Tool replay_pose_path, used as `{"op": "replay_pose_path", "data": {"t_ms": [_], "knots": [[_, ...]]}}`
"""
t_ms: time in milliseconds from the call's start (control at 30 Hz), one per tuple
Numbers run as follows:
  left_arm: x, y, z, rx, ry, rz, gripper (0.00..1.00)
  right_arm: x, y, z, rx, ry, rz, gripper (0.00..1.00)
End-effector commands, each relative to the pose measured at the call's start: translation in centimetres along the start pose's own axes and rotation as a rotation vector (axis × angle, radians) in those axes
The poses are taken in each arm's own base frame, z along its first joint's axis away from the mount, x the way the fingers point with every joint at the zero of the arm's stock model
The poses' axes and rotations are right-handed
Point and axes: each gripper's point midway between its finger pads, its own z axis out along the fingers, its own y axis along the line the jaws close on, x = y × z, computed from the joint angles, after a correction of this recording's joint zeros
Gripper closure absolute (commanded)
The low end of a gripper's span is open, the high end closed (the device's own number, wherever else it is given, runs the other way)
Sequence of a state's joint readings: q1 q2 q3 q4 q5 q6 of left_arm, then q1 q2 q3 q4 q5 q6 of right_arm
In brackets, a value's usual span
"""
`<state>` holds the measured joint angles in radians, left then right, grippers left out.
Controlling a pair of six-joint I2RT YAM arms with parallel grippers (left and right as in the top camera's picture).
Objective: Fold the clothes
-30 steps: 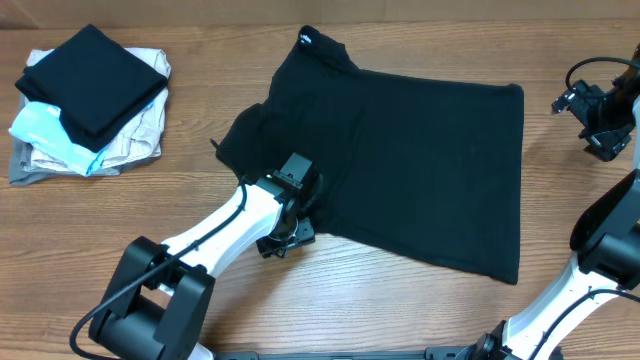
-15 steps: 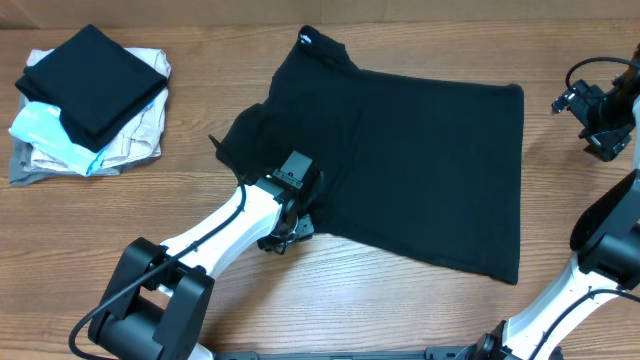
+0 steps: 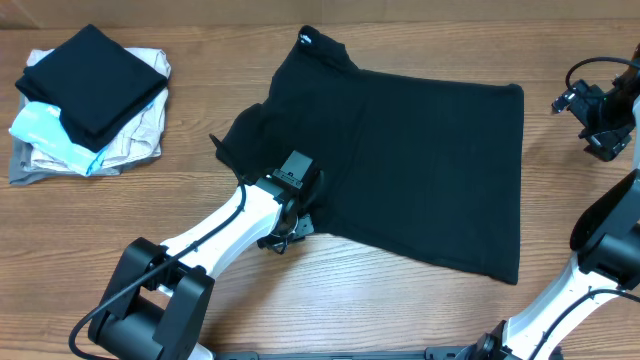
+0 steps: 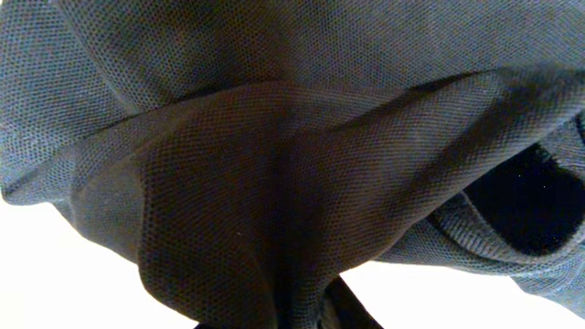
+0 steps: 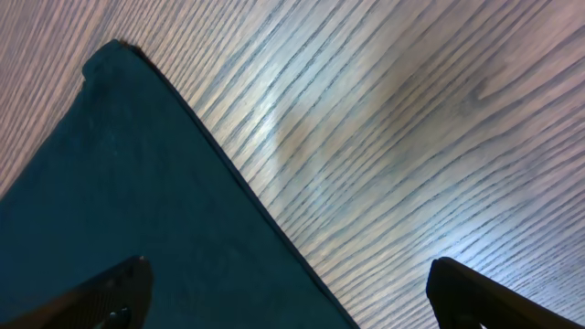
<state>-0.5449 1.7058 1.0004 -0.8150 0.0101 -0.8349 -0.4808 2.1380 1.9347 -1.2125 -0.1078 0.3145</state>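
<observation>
The clothes, one black short-sleeved shirt (image 3: 420,170), lie spread flat mid-table with the white collar tag (image 3: 305,40) at the back. My left gripper (image 3: 285,232) sits at the shirt's near-left edge, below the sleeve. In the left wrist view the mesh fabric (image 4: 274,164) gathers into a narrow bunch pinched between my left gripper's (image 4: 306,315) jaws. My right gripper (image 3: 600,125) hangs beyond the shirt's right edge. In the right wrist view it (image 5: 292,306) is wide open and empty above the shirt's corner (image 5: 119,201).
A stack of folded garments (image 3: 90,100), black on top of light-blue, beige and grey, sits at the back left. The wooden table (image 3: 400,310) shows bare in front of the shirt. The arm bases stand at the near left (image 3: 150,300) and near right (image 3: 600,270).
My left gripper's jaws have closed on the shirt's near-left edge; the arm barely shifted. The right arm and the shirt's body have not moved.
</observation>
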Motion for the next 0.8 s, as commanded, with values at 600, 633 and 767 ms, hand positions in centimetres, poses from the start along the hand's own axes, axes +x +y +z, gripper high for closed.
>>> {"op": "replay_pose_path", "data": {"t_ms": [600,633,767], "knots": [[2.9,3.4,-5.6,-0.071,0.047,0.102,0.87,-0.2,0.5,-1.2,-0.018,-0.029,0.001,0.0],[3.4,3.8,-5.3,-0.084,0.064,0.1,0.87,-0.2,0.5,-1.2,-0.018,-0.029,0.001,0.0],[5.0,4.8,-4.4,-0.104,0.127,0.096,0.87,-0.2,0.5,-1.2,-0.018,-0.029,0.001,0.0]]}}
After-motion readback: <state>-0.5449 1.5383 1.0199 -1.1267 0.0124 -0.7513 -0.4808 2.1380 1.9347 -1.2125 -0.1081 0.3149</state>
